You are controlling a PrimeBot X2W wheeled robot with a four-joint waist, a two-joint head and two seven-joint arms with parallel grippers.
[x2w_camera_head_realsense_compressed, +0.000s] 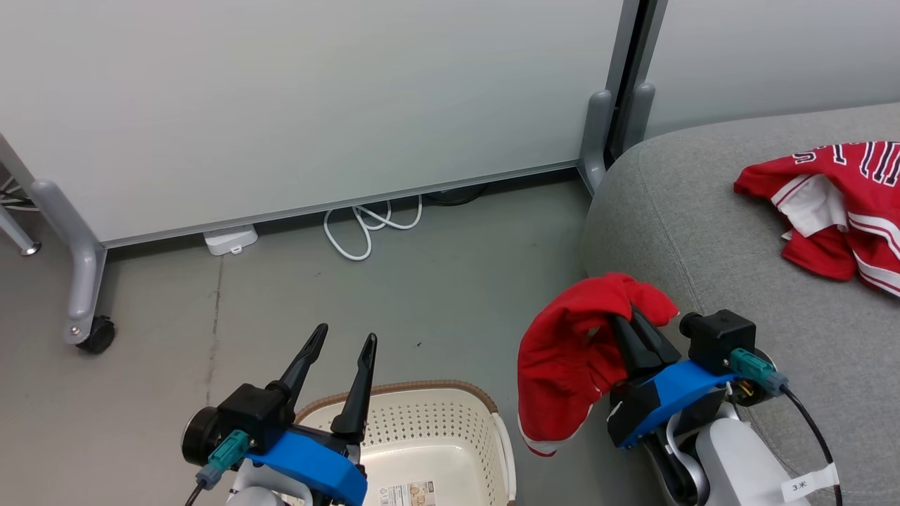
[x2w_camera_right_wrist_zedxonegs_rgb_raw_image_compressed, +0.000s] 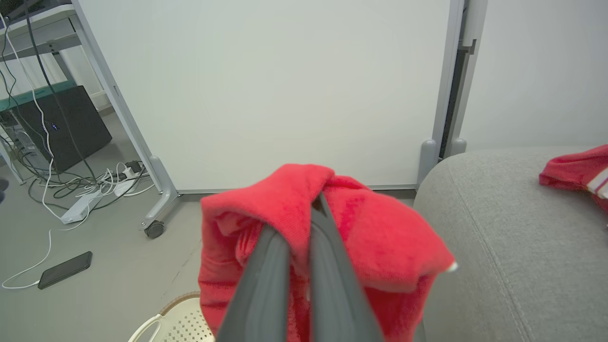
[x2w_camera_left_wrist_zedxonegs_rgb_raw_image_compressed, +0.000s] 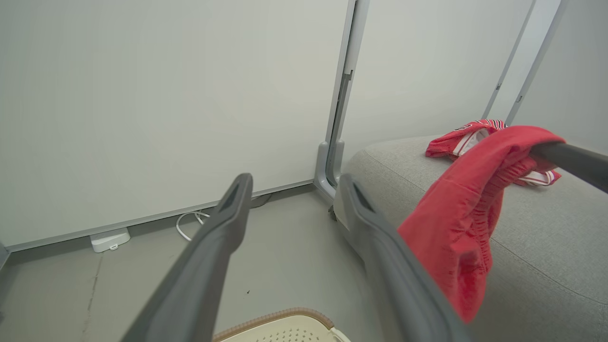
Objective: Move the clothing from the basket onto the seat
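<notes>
Clothing (x2w_camera_head_realsense_compressed: 569, 365), head view: one red piece clamped in R gripper (x2w_camera_head_realsense_compressed: 626, 322), draped over its fingers, hanging just off seat's (x2w_camera_head_realsense_compressed: 703, 232) left edge, beside basket (x2w_camera_head_realsense_compressed: 436, 422). 2nd piece (x2w_camera_head_realsense_compressed: 837, 204) lies crumpled on seat, well apart from gripper, near view's right edge. L gripper (x2w_camera_head_realsense_compressed: 346, 336) open, fingers spread, over basket's left rim. White cable (x2w_camera_head_realsense_compressed: 365, 225) on floor by partition.

L wrist view: L gripper (x2w_camera_left_wrist_zedxonegs_rgb_raw_image_compressed: 295, 179) fingers wide apart, basket rim (x2w_camera_left_wrist_zedxonegs_rgb_raw_image_compressed: 280, 318) below them. Held piece (x2w_camera_left_wrist_zedxonegs_rgb_raw_image_compressed: 465, 213) hangs from R finger (x2w_camera_left_wrist_zedxonegs_rgb_raw_image_compressed: 570, 159) over seat (x2w_camera_left_wrist_zedxonegs_rgb_raw_image_compressed: 546, 247) edge; 2nd piece (x2w_camera_left_wrist_zedxonegs_rgb_raw_image_compressed: 456, 142) behind it on seat.

R wrist view: R gripper (x2w_camera_right_wrist_zedxonegs_rgb_raw_image_compressed: 316, 202) closed on held piece (x2w_camera_right_wrist_zedxonegs_rgb_raw_image_compressed: 389, 247), cloth bunched round both fingers. Seat (x2w_camera_right_wrist_zedxonegs_rgb_raw_image_compressed: 513, 213) at right w/ 2nd piece (x2w_camera_right_wrist_zedxonegs_rgb_raw_image_compressed: 574, 171); basket corner (x2w_camera_right_wrist_zedxonegs_rgb_raw_image_compressed: 175, 318) bottom left; phone (x2w_camera_right_wrist_zedxonegs_rgb_raw_image_compressed: 64, 270) on floor.
</notes>
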